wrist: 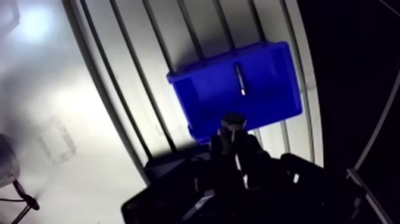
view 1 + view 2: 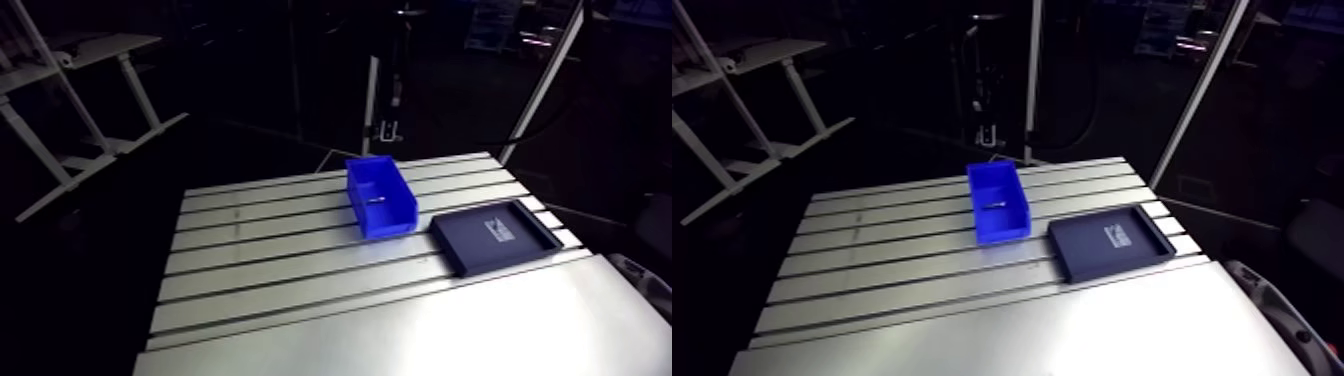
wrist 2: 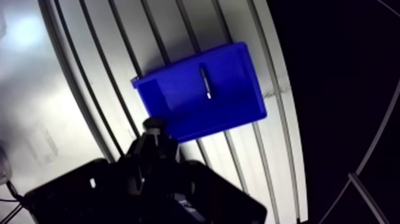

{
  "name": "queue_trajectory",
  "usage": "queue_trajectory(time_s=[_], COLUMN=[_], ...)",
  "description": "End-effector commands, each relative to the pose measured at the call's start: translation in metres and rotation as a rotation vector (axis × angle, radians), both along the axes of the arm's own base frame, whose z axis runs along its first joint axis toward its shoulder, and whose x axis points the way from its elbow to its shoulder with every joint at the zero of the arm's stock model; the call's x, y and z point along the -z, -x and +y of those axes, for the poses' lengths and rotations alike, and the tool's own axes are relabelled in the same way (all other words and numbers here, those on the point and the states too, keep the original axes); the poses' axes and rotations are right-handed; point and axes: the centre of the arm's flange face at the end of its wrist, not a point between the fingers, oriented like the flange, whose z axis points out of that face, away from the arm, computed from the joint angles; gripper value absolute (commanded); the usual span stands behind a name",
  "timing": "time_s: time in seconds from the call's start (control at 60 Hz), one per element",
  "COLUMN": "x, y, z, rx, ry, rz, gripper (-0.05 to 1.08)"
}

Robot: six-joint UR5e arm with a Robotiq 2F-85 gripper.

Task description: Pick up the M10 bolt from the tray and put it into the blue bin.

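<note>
The blue bin [image 2: 380, 196] stands on the slotted table with a slim metal bolt [image 1: 240, 80] lying inside it. To its right lies the dark flat tray [image 2: 494, 236], which carries a white label. In the wrist view my gripper [image 1: 231, 134] hangs high above the table, over the blue bin. Its fingers are closed around a bolt [image 1: 233, 121], whose grey head sticks out past the fingertips. The head overlaps the bin's near wall. The gripper shows at the top of the arm view.
The slotted aluminium table [image 2: 260, 250] stretches to the left of the bin. A smooth metal sheet [image 2: 480, 330] covers the front part of the table. White frame legs [image 2: 70, 150] stand off the table's far left.
</note>
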Motion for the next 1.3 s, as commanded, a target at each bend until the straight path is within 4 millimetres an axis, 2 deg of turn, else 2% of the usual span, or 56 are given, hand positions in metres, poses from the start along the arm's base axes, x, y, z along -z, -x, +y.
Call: queue_trajectory(time_s=[0.017, 0.217, 0.267, 0.667, 0.833, 0.867, 1.3], x=[0.011, 0.034, 0.049, 0.071, 0.084, 0.091, 0.122], y=[0.005, 0.005, 0.003, 0.003, 0.001, 0.000, 0.001], z=[-0.001, -0.006, -0.010, -0.011, -0.011, -0.011, -0.006], rx=[-0.060, -0.072, -0.072, -0.077, -0.074, -0.071, -0.061], ry=[-0.033, -0.068, -0.063, -0.073, -0.067, -0.063, -0.052], rz=[0.047, 0.032, 0.006, 0.028, 0.004, -0.009, -0.052], gripper=[1.06, 1.06, 1.06, 1.05, 1.05, 1.05, 1.05])
